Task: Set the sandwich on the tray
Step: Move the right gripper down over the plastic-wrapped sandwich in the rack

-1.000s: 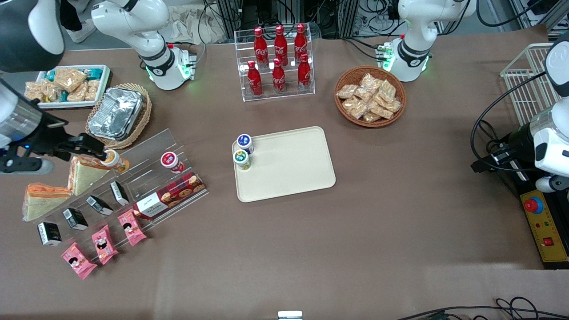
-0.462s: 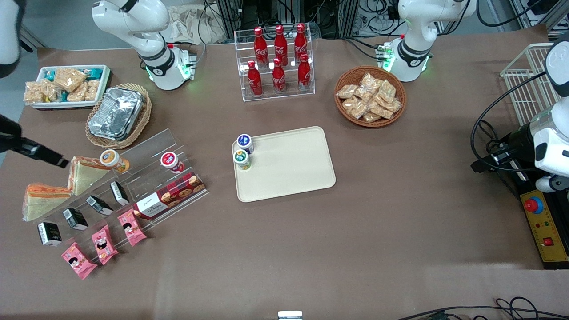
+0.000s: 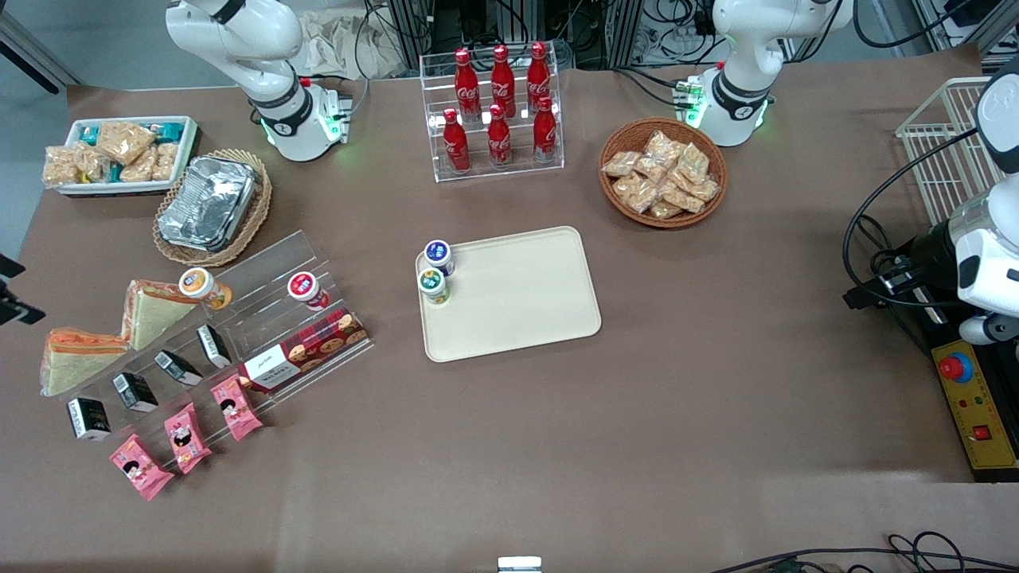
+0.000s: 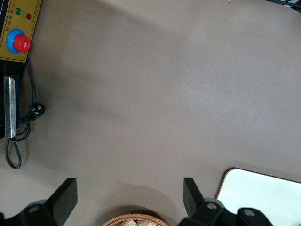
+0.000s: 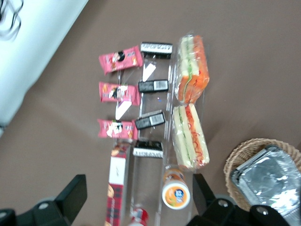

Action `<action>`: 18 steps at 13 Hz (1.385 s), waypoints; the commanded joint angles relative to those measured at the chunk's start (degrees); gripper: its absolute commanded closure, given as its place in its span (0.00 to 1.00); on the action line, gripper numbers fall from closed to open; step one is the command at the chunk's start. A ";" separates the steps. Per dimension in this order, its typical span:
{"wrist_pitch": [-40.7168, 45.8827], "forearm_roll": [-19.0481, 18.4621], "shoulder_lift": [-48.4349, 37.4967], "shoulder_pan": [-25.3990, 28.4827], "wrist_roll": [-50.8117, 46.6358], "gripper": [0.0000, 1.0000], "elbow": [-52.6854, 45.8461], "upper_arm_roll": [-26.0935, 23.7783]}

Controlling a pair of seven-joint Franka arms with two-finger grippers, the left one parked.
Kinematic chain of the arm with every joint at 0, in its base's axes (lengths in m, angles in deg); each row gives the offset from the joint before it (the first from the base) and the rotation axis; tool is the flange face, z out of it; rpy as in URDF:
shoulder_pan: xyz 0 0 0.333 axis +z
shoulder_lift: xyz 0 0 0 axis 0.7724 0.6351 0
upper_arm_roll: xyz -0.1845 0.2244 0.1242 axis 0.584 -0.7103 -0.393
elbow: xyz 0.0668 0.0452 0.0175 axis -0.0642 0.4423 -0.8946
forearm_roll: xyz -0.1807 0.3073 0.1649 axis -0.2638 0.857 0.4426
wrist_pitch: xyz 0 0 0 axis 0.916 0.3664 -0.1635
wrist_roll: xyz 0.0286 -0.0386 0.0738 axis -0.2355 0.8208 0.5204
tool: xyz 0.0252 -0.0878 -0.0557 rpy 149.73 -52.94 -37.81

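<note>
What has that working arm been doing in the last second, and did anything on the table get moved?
The arm pulled away from the two sandwiches, off toward its own end of the table. Its gripper is open and empty, above the snack display. It took nothing: the sandwich with the orange band lies where it was, beside the paler wedge. The tray is unchanged.

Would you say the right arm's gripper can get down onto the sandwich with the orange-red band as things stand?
Probably yes. The gripper is open and hangs above the display, with nothing between it and the sandwich. The other wedge lies close beside it, and the black packets sit nearby, so the descent wants care.
</note>
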 commanded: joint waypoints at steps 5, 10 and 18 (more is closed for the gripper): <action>-7.84 0.36 2.74 -5.70 -1.73 0.00 4.37 -0.38; -10.57 -0.60 6.96 -7.89 -1.64 0.00 6.22 -0.03; -16.72 -3.60 11.70 -9.48 0.98 0.00 8.51 -0.03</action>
